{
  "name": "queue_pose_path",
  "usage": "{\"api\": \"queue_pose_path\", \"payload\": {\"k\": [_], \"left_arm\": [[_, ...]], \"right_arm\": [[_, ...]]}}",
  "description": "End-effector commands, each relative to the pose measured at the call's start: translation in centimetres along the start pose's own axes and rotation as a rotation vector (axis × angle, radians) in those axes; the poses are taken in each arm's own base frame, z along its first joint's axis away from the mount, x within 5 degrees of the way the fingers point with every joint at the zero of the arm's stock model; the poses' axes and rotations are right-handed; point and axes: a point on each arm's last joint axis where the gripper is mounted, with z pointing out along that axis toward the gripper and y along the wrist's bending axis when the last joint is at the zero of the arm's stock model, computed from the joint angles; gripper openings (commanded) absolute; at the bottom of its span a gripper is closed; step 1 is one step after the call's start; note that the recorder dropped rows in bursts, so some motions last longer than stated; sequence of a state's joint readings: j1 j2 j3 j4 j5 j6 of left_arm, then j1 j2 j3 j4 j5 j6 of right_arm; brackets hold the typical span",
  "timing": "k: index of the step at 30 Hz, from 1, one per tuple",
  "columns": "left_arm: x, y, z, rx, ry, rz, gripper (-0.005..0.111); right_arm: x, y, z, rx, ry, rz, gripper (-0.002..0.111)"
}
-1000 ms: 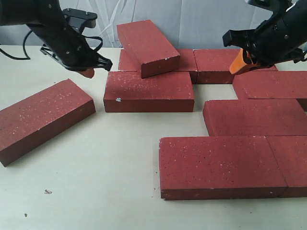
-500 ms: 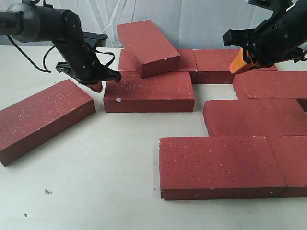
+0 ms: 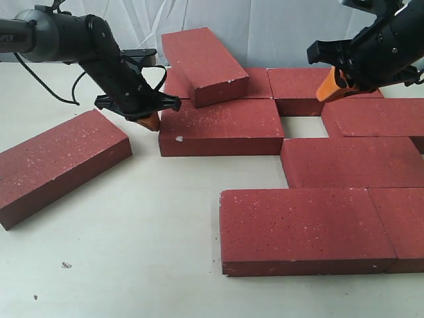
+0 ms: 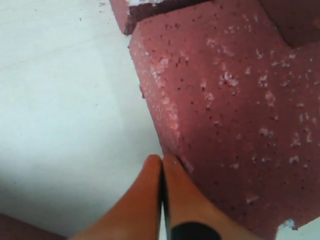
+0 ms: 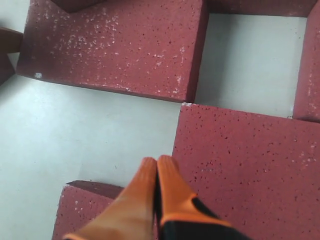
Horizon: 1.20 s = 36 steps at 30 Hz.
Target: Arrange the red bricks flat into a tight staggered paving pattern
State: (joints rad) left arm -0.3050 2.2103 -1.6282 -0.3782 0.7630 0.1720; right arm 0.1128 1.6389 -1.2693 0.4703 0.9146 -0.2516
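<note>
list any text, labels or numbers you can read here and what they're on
On the left arm: a small dark mark near the picture's edge, too blurred to read.
On the bricks: no text, only pale speckles.
Nothing else shows any writing.

Pale table (image 3: 132, 225) w/ red bricks (image 3: 305, 228) lying flat, mostly twd right

Exterior view is low and close, looking across the table (image 3: 132, 218) toward the white curtain (image 3: 278, 26), tilted slightly down. Left wrist view looks down past the left gripper (image 4: 161, 161), very near the table. Right wrist view looks down past the right gripper (image 5: 156, 161) from higher. All three views share the middle brick (image 3: 222, 126).
</note>
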Motion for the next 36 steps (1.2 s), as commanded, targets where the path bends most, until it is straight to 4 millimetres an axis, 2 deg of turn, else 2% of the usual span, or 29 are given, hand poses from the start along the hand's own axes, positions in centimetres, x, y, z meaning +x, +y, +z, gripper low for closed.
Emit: {"api": "queue_pose_path", "payload": {"k": [1, 6, 10, 17, 36], "left_arm": [[-0.4, -0.7, 0.0, 0.041, -0.038, -0.013, 0.000], [-0.4, -0.9, 0.6, 0.085, -0.045, -0.039, 0.000], [0.1, -0.7, 2.0, 0.104, -0.006, -0.056, 0.000], [-0.1, -0.9, 2.0, 0.130, -0.026, -0.093, 0.000], [0.1, -6.7, 3.3, 0.188, -0.111, -0.059, 0.000]], "right_arm": [[-0.1, 0.1, -0.2, 0.003, -0.014, -0.008, -0.001], [-0.1, 0.0, -0.2, 0.004, -0.016, -0.008, -0.001], [-0.1, 0.0, -0.2, 0.004, -0.016, -0.008, -0.001], [-0.1, 0.0, -0.2, 0.013, -0.017, -0.014, -0.001], [-0.2, -0.1, -0.2, 0.014, -0.028, -0.013, -0.001]]}}
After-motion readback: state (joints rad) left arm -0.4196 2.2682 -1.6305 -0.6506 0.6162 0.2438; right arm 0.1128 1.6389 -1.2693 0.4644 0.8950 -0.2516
